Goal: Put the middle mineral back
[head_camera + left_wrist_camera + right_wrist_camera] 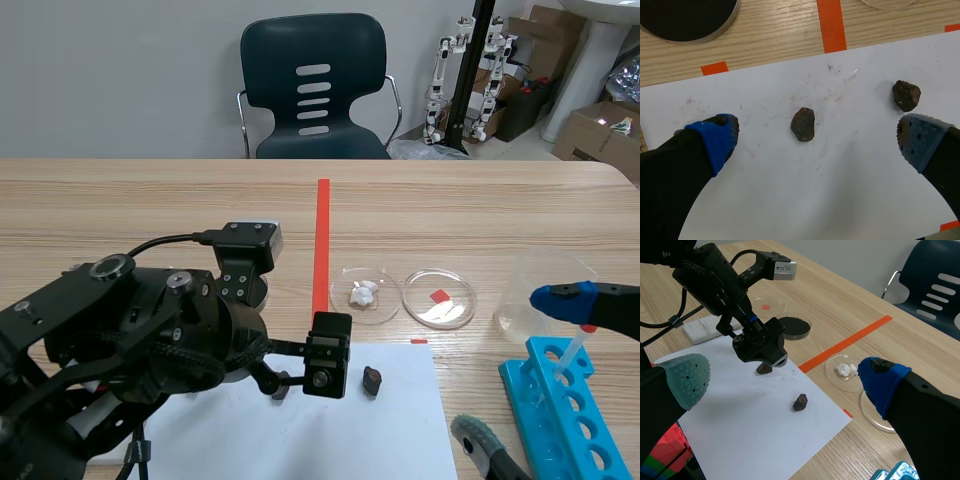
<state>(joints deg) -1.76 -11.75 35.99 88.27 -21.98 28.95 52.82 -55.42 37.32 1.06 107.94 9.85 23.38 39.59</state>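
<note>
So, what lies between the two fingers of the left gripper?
In the left wrist view, one dark mineral lies on the white paper between the fingers of the open left gripper, touching neither.

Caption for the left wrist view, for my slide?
Open left gripper above white paper, dark mineral lying between its fingers.

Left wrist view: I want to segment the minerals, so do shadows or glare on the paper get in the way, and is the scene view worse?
Left wrist view: paper evenly lit, no glare; the middle mineral and the second mineral cast only faint shadows. Scene view: bright reflections in the clear dish, and the left arm hides part of the paper.
</note>
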